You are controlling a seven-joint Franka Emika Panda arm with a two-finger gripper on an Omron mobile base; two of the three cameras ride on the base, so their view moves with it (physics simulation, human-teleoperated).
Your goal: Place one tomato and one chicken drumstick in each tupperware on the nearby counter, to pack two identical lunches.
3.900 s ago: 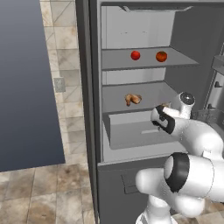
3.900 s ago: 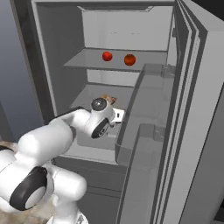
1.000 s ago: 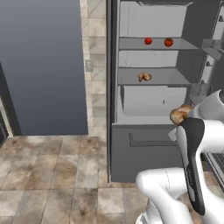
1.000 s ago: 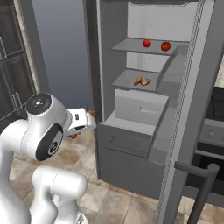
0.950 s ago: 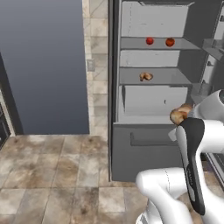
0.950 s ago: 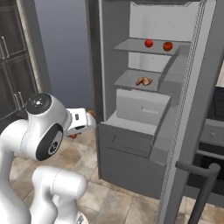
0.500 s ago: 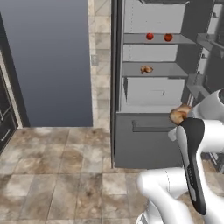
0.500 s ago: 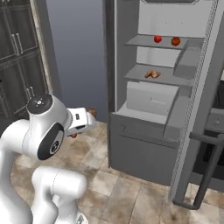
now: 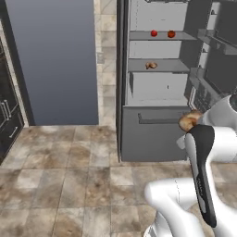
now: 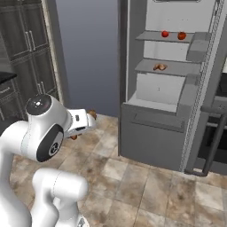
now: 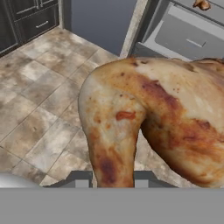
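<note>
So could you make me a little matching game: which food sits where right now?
Things:
1. tomatoes
2. drumstick in the fridge
3. drumstick in the gripper

Places:
A. middle shelf of the fridge
B. clamped by the gripper, out over the floor
C. upper shelf

Pairs: 1-C, 2-A, 3-B

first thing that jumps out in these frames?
The chicken drumstick clamped in the gripper, golden-brown and huge in the hand view, the arm tucked close to the robot's body. Behind it the open fridge stands with two tomatoes on an upper shelf and another drumstick on the shelf below.
</note>
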